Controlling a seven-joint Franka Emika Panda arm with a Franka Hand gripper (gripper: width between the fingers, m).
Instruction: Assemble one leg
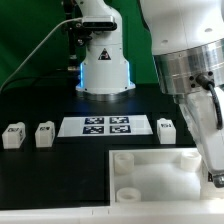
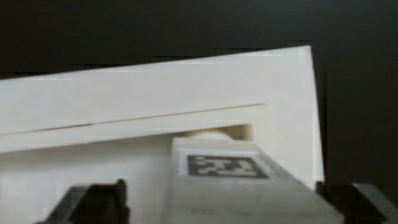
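Note:
In the wrist view a leg [image 2: 231, 170], a small white block with a black-and-white tag on top, sits between my two dark fingers [image 2: 93, 203] with a gap beside the left one. My gripper [image 2: 224, 192] is partly open around it. Behind the leg lies the large white panel [image 2: 160, 90], with a round socket [image 2: 214, 131] just past the leg's end. In the exterior view my gripper [image 1: 213, 170] hangs over the right end of the panel [image 1: 165, 168]; that leg is hidden there by the hand.
Three more legs stand on the black table: two [image 1: 12, 135] [image 1: 44, 133] at the exterior view's left and one [image 1: 166, 127] right of the marker board [image 1: 104, 126]. The robot base [image 1: 103, 70] stands behind. The panel shows round corner sockets [image 1: 120, 158].

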